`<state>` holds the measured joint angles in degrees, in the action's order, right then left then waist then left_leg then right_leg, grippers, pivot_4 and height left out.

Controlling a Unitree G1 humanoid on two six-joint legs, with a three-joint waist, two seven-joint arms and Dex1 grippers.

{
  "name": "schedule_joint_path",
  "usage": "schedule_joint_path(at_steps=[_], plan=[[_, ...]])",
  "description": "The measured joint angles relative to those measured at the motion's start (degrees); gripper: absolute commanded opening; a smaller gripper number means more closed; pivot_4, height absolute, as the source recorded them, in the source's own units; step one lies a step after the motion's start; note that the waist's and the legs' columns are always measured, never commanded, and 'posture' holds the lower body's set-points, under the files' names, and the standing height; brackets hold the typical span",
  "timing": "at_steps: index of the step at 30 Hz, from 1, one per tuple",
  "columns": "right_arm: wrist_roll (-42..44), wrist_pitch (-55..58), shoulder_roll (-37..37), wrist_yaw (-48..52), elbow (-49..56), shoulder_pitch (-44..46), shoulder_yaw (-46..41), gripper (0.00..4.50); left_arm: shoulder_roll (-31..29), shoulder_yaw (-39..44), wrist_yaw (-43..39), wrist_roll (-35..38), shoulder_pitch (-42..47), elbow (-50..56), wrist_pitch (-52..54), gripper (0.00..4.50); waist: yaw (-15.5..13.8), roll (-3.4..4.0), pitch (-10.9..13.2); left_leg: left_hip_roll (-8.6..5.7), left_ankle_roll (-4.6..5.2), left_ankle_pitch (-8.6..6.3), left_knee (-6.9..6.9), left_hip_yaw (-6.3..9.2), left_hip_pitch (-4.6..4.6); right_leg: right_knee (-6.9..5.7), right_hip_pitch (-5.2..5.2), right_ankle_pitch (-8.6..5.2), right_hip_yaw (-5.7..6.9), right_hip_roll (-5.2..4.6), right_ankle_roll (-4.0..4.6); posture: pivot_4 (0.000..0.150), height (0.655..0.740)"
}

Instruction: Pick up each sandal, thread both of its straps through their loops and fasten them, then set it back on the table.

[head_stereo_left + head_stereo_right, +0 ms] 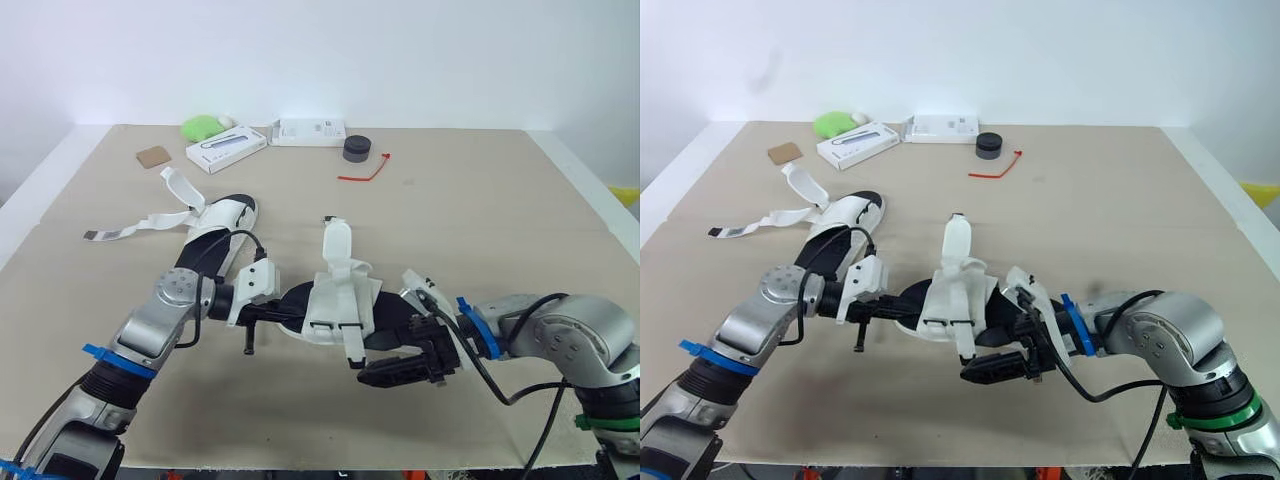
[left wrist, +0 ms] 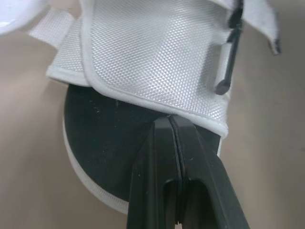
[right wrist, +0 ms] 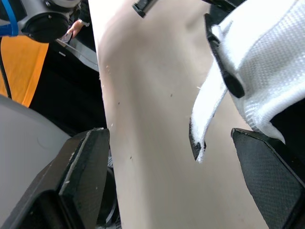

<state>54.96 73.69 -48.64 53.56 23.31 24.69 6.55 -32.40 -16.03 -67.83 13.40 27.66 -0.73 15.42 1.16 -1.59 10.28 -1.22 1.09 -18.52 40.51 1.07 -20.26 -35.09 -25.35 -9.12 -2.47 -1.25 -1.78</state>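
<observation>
One sandal: long axis runs between pincers;
Left pincer: closed, tips against its left end;
Right pincer: open; loose strap hangs in its gap

Right tool: fingers spread wide over the surface. White woven sandal strap hangs between them; its dark-tipped strap end appears clear of both.

We've got a plain white wall behind everything, with a brighter patch of light on it toward the left. The tabletop is a matte tan surface with a white rim, and past its edge we can spot a dark area and an orange patch.
</observation>
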Motion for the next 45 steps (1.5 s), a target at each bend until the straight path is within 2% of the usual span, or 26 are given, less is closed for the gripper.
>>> schedule_joint_path(at_steps=[9, 12, 19, 20, 28, 45], plan=[[-1.0, 1.3, 2.8, -1.3, -2.6, 2.3, 0.9, 4.39, 0.4, 0.2, 1.2, -1.1, 1.4, -2.7, -2.0, 0.00, 0.0, 0.00, 0.0, 0.01, 0.00, 0.00, 0.00, -0.02, 0.01, 0.01, 0.00, 0.06, 0.00, -0.02, 0.07, 0.150, 0.7400], [-0.8, 3.3, 5.5, -2.9, -3.9, 3.3, 0.9, 3.55, 0.4, 0.4, 1.5, -1.2, 1.4, -2.7, -1.8, 0.00, 0.0, 0.00, 0.0, 0.05, 0.03, 0.03, 0.00, -0.01, 0.02, 0.00, 0.00, 0.09, 0.01, 0.02, 0.09, 0.150, 0.7400], [-0.9, 6.1, 9.3, -6.3, -5.6, 6.2, 0.8, 0.18, 0.5, 0.6, 2.1, -1.1, 0.3, -1.3, -1.3, 0.00, 0.0, 0.00, 0.0, 0.03, 0.04, 0.03, -0.01, 0.04, -0.03, 0.00, -0.02, 0.19, 0.01, -0.01, 0.27, 0.150, 0.7400], [-1.0, 6.4, 9.3, -6.6, -5.6, 6.2, 0.8, 0.03, 0.5, 0.6, 2.2, -1.1, 0.2, -1.0, -1.3, 0.00, 0.0, 0.00, 0.0, 0.02, 0.03, 0.02, -0.01, 0.04, -0.04, 0.00, -0.02, 0.24, 0.01, -0.02, 0.36, 0.150, 0.7400], [-2.1, 5.7, 6.3, -4.4, -5.0, 6.2, 3.1, 0.03, 0.5, 0.6, 2.3, -1.0, -0.1, -0.1, -0.7, 0.00, 0.0, 0.00, 0.0, -0.01, 0.03, 0.00, -0.01, 0.03, -0.05, 0.04, -0.02, 0.21, 0.02, -0.03, 0.33, 0.150, 0.7400], [-6.5, -3.2, -4.6, 8.2, 3.1, 4.8, 11.7, 0.03, 0.8, 0.6, 2.4, -1.0, -0.3, 0.3, -0.5, 0.00, 0.0, 0.00, 0.0, -0.03, 0.03, -0.02, -0.02, 0.07, -0.07, 0.05, -0.02, 0.02, 0.04, -0.05, 0.08, 0.150, 0.7400]])
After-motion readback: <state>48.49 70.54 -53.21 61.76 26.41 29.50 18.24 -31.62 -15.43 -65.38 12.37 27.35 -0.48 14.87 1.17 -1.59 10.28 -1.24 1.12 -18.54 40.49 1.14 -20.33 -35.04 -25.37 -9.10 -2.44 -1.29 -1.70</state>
